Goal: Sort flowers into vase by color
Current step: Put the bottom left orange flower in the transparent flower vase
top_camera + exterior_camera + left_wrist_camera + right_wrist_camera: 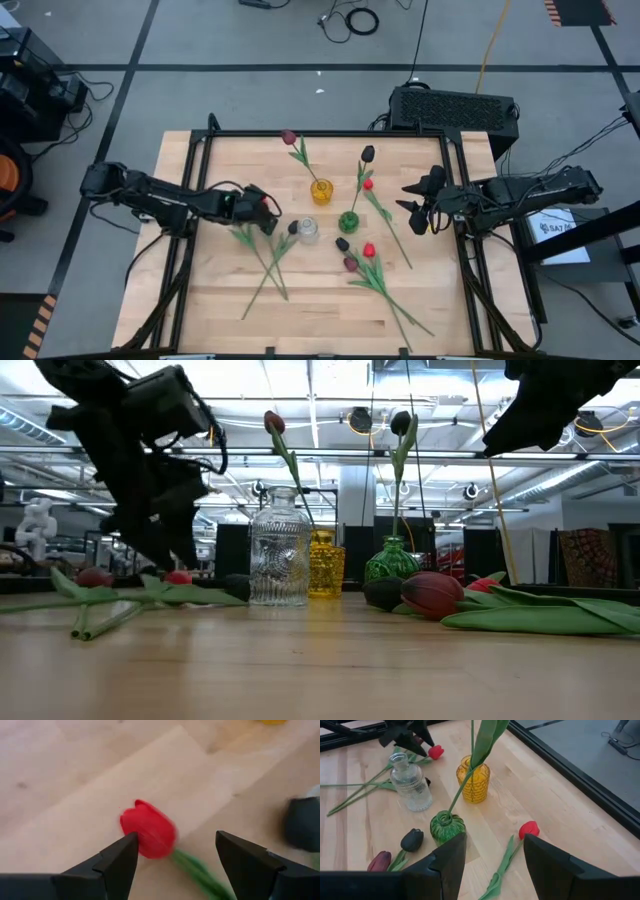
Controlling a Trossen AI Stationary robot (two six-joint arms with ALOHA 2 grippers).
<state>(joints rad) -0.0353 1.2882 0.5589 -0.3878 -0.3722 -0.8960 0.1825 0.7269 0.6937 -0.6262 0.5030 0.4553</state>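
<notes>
Left end effector [175, 857]: fingers spread wide and holding nothing, low over the desk, straddling a bright red tulip head [149, 835] that lies between the fingertips; in the high view it sits just left of the clear vase
Right end effector [492, 857]: fingers apart and holding nothing, raised above the right side of the desk, pointing toward the vases
Red tulip by left arm: lies flat on the wood, its green stem [197, 872] trailing away from the head
Clear vase [308, 231]: ribbed glass bottle near the middle of the desk, upright, with no flower in it
Yellow vase [321, 191]: upright behind the clear one, holding a dark maroon tulip [289, 137] that leans toward the far left
Green vase [348, 221]: upright, right of the clear vase, holding a near-black tulip [368, 153] on a tall stem
Loose flowers, left: green stems and leaves [262, 262] lie crossed on the desk in front of the left arm
Loose flowers, right: a red tulip [368, 184] lies just beside the green vase; nearer the front edge lie a near-black head [342, 244], a maroon head [350, 264] and another red head [368, 250], close together, their stems running toward the front right
Desk [220, 310]: pale wood top with a black frame along its edges
</notes>
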